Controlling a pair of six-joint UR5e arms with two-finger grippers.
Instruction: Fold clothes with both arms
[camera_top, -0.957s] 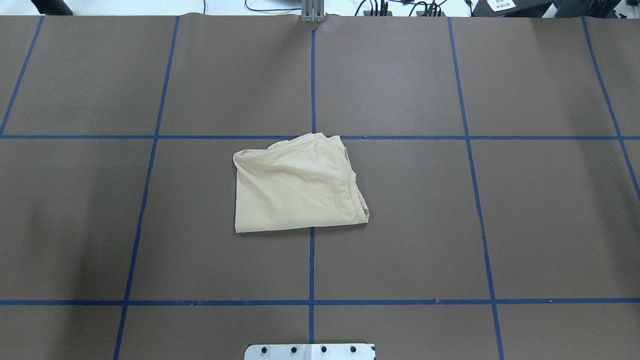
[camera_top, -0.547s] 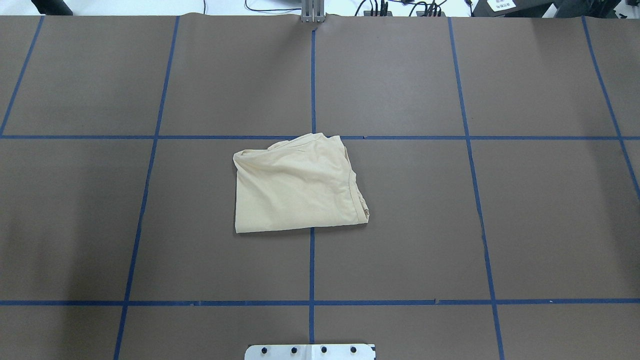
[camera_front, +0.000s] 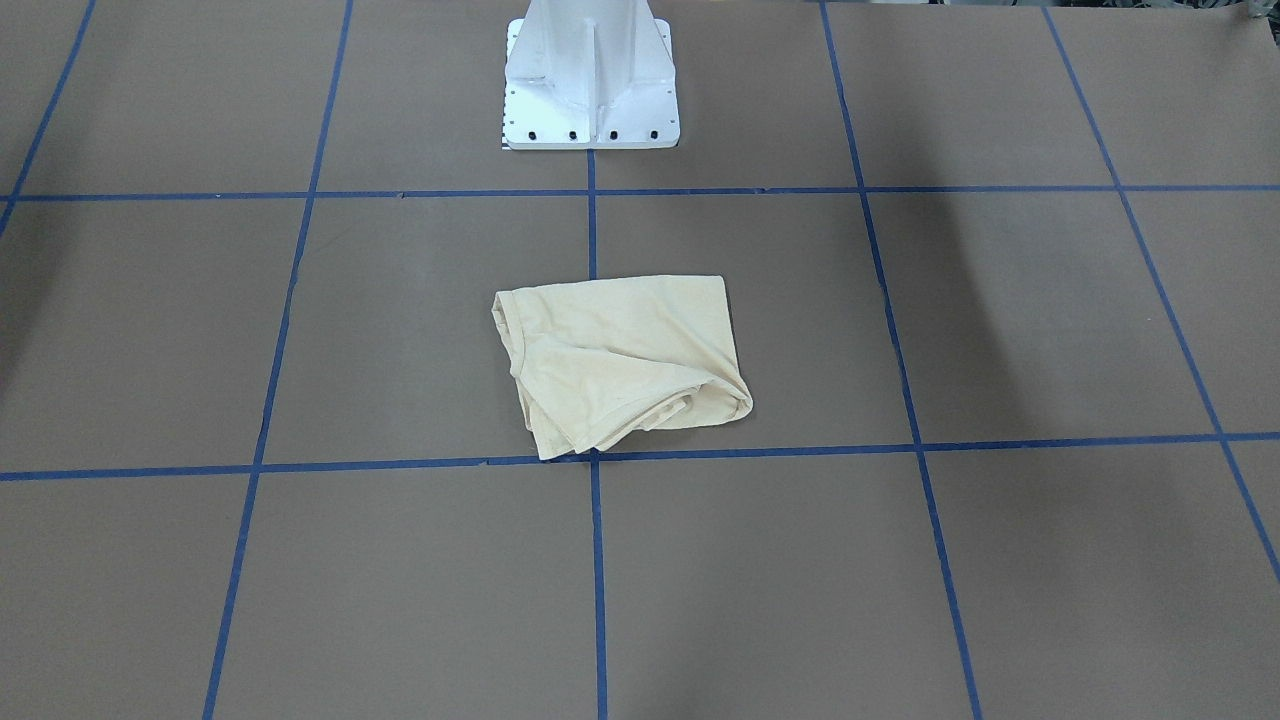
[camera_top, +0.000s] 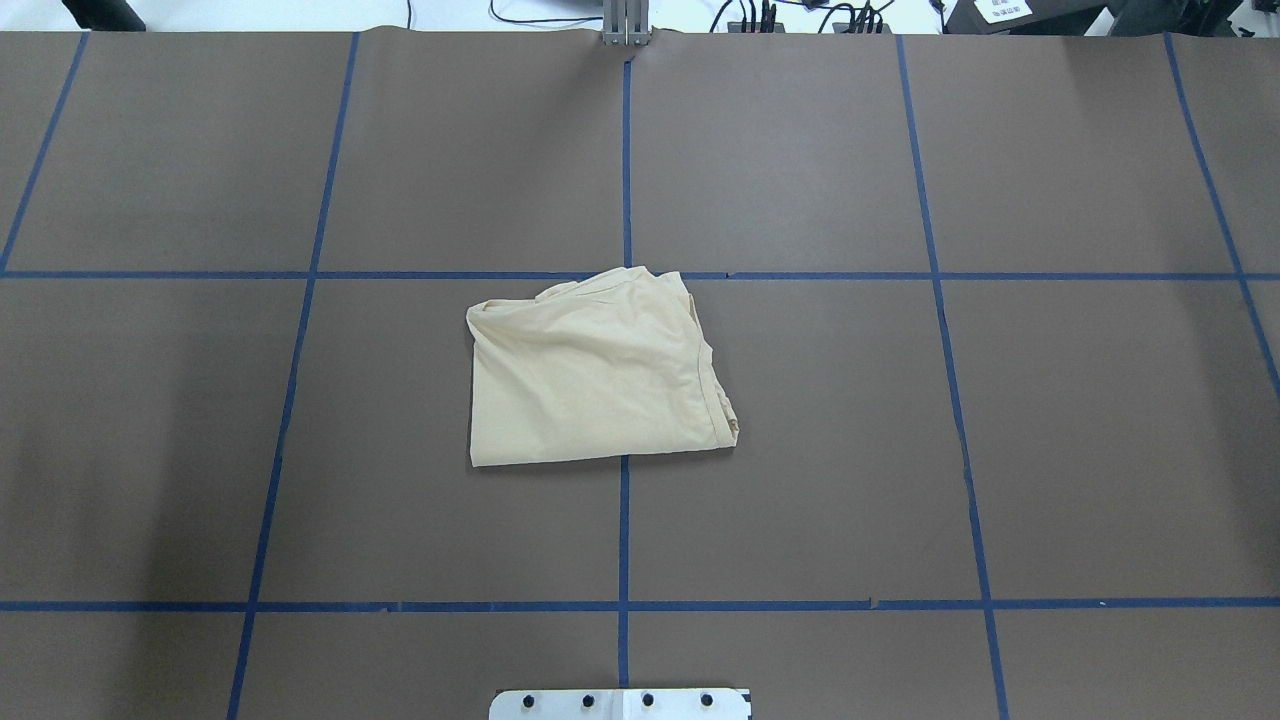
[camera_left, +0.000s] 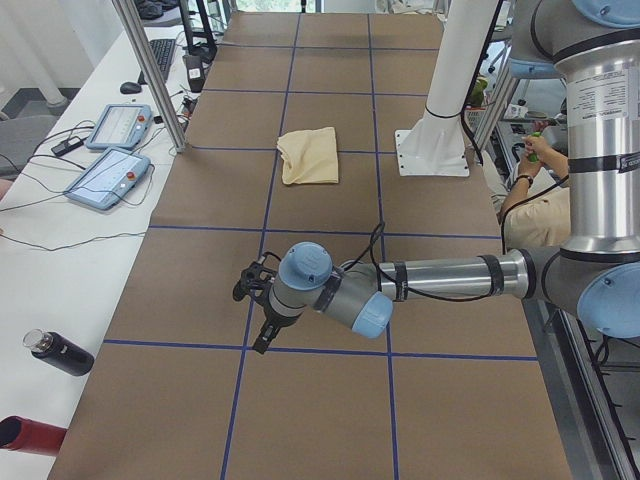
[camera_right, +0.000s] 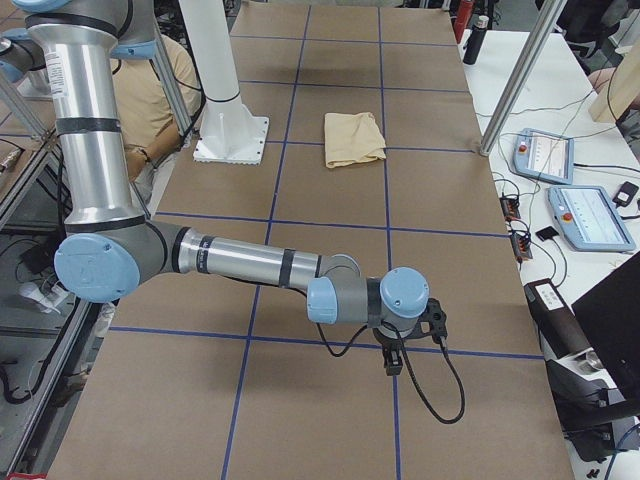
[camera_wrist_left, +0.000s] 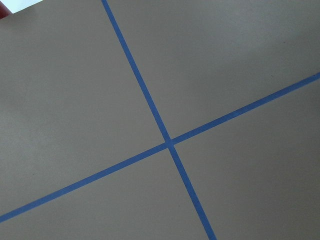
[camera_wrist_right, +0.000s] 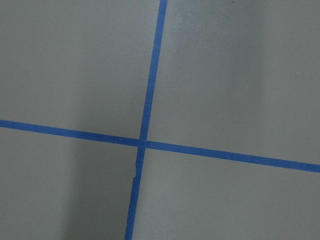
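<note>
While T-shirt (camera_top: 595, 375) lies folded, brown table (camera_top: 900, 450) around every edge

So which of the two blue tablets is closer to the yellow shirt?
The light-blue-framed tablet beside the silver metal post; the other tablet lies farther from the cream-yellow folded shirt.

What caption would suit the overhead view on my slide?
Loosely folded cream T-shirt lying mid-table on the brown, blue-taped table, beyond the white pedestal base.
</note>
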